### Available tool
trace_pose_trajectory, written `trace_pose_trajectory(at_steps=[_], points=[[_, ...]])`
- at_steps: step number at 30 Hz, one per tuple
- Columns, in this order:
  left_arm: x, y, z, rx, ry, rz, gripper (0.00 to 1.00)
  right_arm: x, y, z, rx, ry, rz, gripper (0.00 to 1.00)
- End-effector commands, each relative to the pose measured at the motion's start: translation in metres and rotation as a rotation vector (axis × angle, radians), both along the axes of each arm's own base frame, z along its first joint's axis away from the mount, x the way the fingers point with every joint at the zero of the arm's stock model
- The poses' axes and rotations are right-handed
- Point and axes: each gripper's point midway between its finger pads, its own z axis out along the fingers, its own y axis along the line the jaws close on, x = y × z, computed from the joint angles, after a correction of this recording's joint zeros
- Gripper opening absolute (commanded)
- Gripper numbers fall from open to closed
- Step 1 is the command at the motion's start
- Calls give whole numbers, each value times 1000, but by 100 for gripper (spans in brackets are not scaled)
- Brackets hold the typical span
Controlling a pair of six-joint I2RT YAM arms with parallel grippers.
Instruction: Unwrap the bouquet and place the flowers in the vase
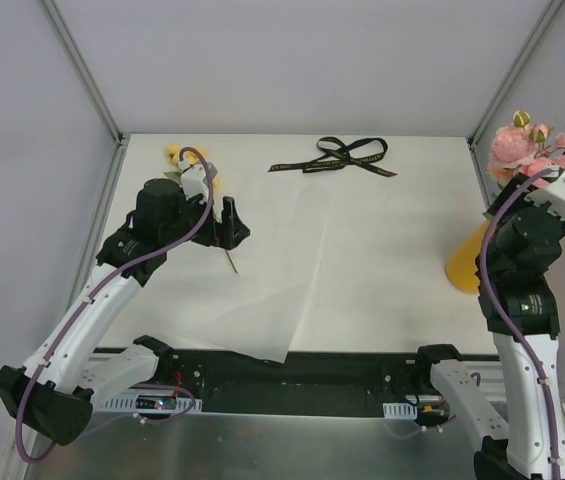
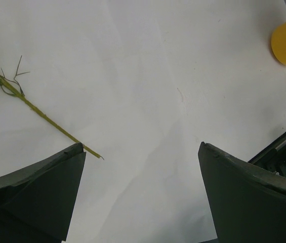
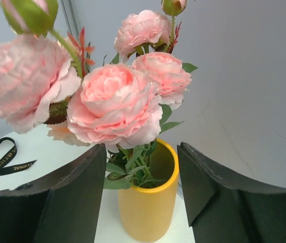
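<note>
The white paper (image 1: pixel 302 290) lies flat and unfolded on the table (image 1: pixel 412 225), its near corner hanging over the near edge at 6 o'clock.

Left gripper (image 2: pixel 141 147): released, jaws spread wide, nothing between them. It hangs over the paper toward 9 o'clock.

Yellow-flowered stem (image 2: pixel 41 114): lies flat on the paper under that gripper. Its long axis runs from 11 o'clock to 5 o'clock, with the yellow blooms (image 1: pixel 177 157) at the far end and the bare cut end pointing at 5 o'clock, just beside the tip of one finger.

Vase (image 3: pixel 148 207): stands upright at the 3 o'clock edge of the table, mouth up, plain yellow-orange, no marking seen.

Pink flowers (image 3: pixel 115 104): stems down in the vase, heads pointing up, well above the rim.

Right gripper (image 3: pixel 141 148): released, jaws apart, higher than the vase rim, nothing clamped.

Black ribbon (image 1: pixel 342 158): lies loose at 12 o'clock, still tied in a bow. It carries pale lettering, too small to read.
</note>
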Motion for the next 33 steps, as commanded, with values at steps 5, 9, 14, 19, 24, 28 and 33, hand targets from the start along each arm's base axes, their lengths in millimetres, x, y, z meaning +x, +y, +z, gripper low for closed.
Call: trace_pose_trajectory(at_steps=[5,9,14,19,24,28,33], points=[[20,31,-18,96,22,226,99,-25,30,3,239,39,157,63],[32,52,-41,172,98,382,97,-26,66,-2,353,66,347,59],[46,61,-59,220,277,474,79,-17,128,-5,467,26,680,57],[74,76,-76,211,417,566,66,-13,168,-20,578,13,879,57],[117,90,-91,233,466,657,60,-8,188,-36,635,55,968,57],[155,104,-107,314,462,710,59,-13,196,-39,687,50,1007,56],[191,103,-143,361,512,705,47,-23,199,-11,673,-38,1052,54]])
